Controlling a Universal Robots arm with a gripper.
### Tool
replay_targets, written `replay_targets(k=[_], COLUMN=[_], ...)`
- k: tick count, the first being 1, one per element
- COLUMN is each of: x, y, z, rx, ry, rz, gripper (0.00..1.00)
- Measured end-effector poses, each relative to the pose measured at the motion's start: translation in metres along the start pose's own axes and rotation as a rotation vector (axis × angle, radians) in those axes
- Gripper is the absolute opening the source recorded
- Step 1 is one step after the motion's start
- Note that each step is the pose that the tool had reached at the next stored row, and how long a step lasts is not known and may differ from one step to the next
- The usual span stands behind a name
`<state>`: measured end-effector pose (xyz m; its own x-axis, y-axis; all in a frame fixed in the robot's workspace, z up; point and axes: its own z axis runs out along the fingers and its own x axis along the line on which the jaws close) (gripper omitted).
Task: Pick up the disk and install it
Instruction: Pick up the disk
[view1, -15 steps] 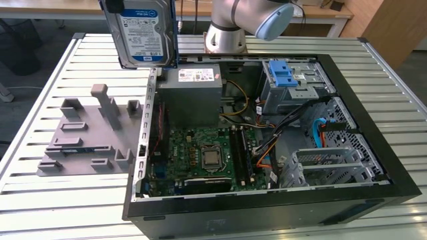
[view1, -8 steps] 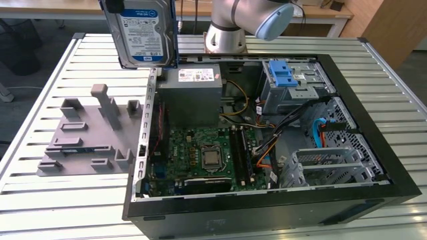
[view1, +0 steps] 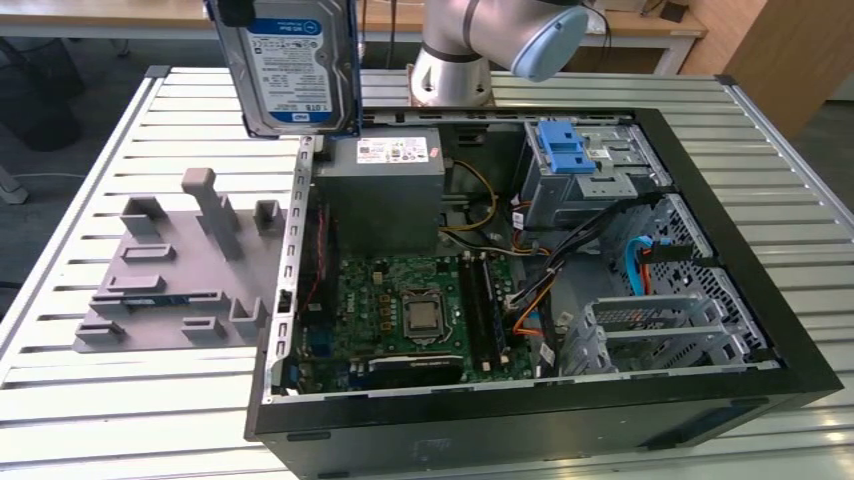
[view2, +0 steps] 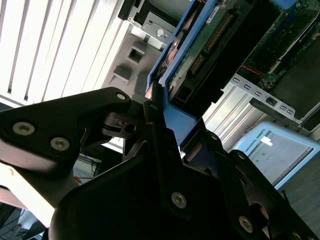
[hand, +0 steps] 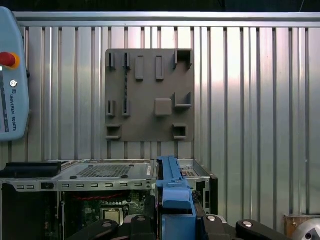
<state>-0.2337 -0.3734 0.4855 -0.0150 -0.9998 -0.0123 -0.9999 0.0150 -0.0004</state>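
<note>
Blue-railed disk (view1: 291, 70) is held upright, clamped by its rails in the gripper (hand: 174, 220), at eleven o'clock above the open computer case (view1: 790, 340), edge-on likely for bay entry.

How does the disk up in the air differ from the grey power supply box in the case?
The disk hangs upright in the gripper; the power supply box sits inside the case. The disk is thin with blue rails; the box is bulkier and plain grey. The disk's label covers most of its face; the box carries a small white sticker. Both are rectangular.
</note>
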Motion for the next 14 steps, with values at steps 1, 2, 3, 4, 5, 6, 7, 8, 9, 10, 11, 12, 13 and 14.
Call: replay_targets(k=[1, 2, 3, 4, 5, 6, 7, 8, 9, 10, 11, 12, 13, 14], x=[0.0, 0.0, 0.0, 0.0, 0.0, 0.0, 0.0, 0.0, -0.0001, -0.0001, -0.0001, -0.0001, -0.0001, -0.0002], y=[-0.0001, -0.0003, -0.0005, -0.0007, -0.0008, -0.0012, -0.0014, -0.0014, -0.0015, -0.0018, -0.002, -0.002, -0.002, -0.0022], z=[0.0, 0.0, 0.0, 0.0, 0.0, 0.0, 0.0, 0.0, 0.0, 0.0, 0.0, 0.0001, 0.0001, 0.0001], rx=[-0.0001, -0.0001, -0.0001, -0.0001, -0.0001, 0.0, -0.0001, 0.0, 0.0, -0.0001, -0.0001, 0.0, 0.0, -0.0001], ry=[0.0, 0.0, 0.0, 0.0001, 0.0, 0.0, 0.0, 0.0, 0.0, 0.0, 0.0, 0.0, 0.0, 0.0], rz=[0.0, 0.0, 0.0, 0.0, 0.0, 0.0, 0.0, 0.0, 0.0, 0.0, 0.0, 0.0, 0.0, 0.0], gripper=[0.36, 0.36, 0.36, 0.36, 0.36, 0.36, 0.36, 0.36, 0.36, 0.36, 0.36, 0.36, 0.36, 0.36])
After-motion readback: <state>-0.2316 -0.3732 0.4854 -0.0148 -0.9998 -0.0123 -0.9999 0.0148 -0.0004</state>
